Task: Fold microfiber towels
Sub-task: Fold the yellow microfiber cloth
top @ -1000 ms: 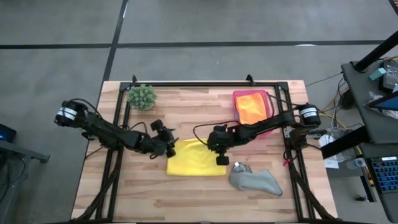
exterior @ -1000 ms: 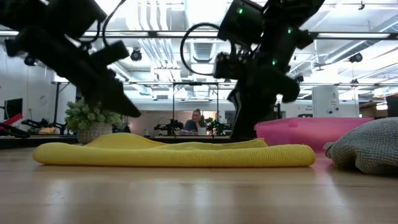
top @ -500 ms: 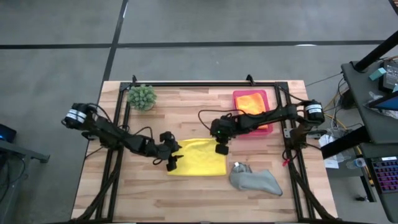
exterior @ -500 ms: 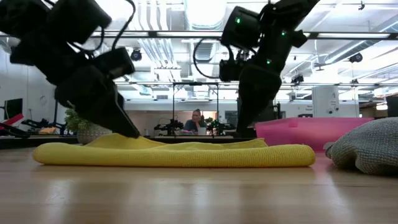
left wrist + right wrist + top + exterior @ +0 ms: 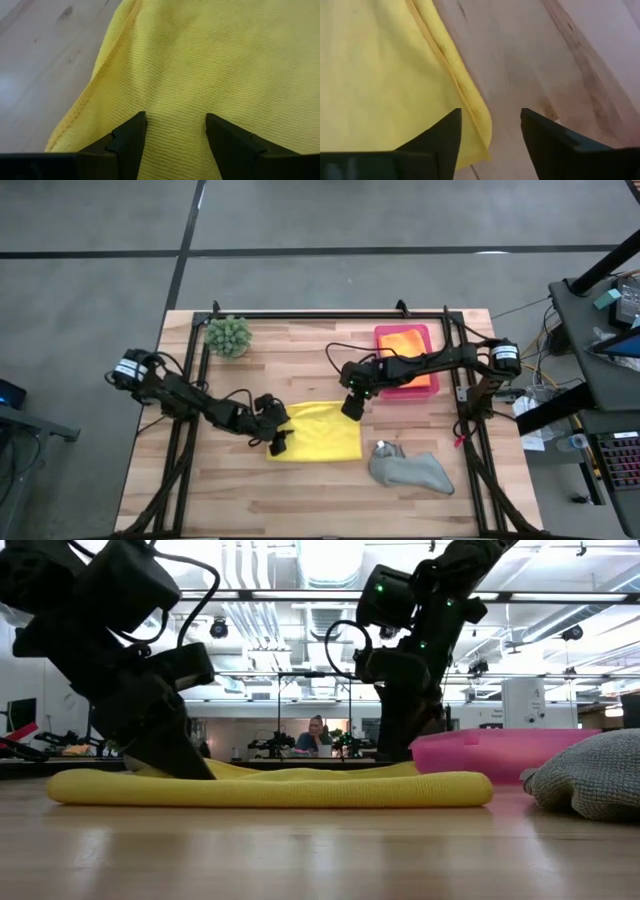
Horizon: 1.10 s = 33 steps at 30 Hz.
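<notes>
A yellow towel [image 5: 318, 430] lies folded flat on the wooden table [image 5: 300, 500], a thick slab in the low view [image 5: 300, 788]. My left gripper [image 5: 278, 444] is open and slants down onto the towel's near left part [image 5: 200, 60]. My right gripper [image 5: 350, 406] is open over the towel's far right corner [image 5: 482, 135], which shows between its fingers. A grey towel [image 5: 412, 471] lies crumpled near the table's near right. An orange towel [image 5: 405, 352] lies in the pink tray [image 5: 432, 388]. My left gripper sets both open fingertips [image 5: 136, 122] on the yellow towel's top face, close to its hemmed left edge [image 5: 95, 90]. The fingers slant down from the table's left. The towel lies flat on the table under them, slightly puckered between the tips. Whether my right gripper touches the towel, I cannot tell.
A spiky green plant [image 5: 229, 335] stands at the far left. The pink tray shows at the right in the low view [image 5: 500, 752], with the grey towel [image 5: 590, 775] beside it. Bare wood lies along the near edge.
My left gripper has gone toward the near edge and down onto the towel's near left part, tipping steeper. My right gripper has gone from the towel's near right toward the far edge, rolled, and opened from shut. The towel stays flat.
</notes>
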Available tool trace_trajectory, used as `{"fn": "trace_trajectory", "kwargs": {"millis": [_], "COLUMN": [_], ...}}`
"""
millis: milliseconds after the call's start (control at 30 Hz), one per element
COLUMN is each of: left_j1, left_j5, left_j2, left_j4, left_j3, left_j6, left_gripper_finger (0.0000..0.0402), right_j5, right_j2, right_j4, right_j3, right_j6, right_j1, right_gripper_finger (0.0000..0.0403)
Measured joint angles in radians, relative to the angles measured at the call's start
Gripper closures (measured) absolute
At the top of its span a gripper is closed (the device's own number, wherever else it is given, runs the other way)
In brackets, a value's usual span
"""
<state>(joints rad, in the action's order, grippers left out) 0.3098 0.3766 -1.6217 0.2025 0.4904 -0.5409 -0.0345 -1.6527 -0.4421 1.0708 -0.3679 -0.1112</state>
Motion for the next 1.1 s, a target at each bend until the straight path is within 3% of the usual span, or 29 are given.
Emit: {"fn": "trace_trajectory", "kwargs": {"millis": [367, 700, 1100], "left_j1": [0.001, 0.001, 0.001], "left_j5": [0.005, 0.026, 0.043], "left_j2": [-0.001, -0.002, -0.003], "left_j4": [-0.026, -0.026, -0.018], "left_j3": [-0.003, -0.003, 0.000], "left_j6": [-0.002, -0.003, -0.004], "left_gripper_finger": [0.0208, 0.0208, 0.0208], "right_j5": [-0.001, -0.194, -0.231], "right_j2": [-0.034, -0.076, -0.062], "right_j4": [0.080, 0.085, 0.093], "right_j3": [-0.025, -0.025, 0.018], "right_j6": [0.034, 0.261, 0.300], "right_j1": [0.009, 0.045, 0.157], "right_gripper_finger": [0.0176, 0.0186, 0.0199]}}
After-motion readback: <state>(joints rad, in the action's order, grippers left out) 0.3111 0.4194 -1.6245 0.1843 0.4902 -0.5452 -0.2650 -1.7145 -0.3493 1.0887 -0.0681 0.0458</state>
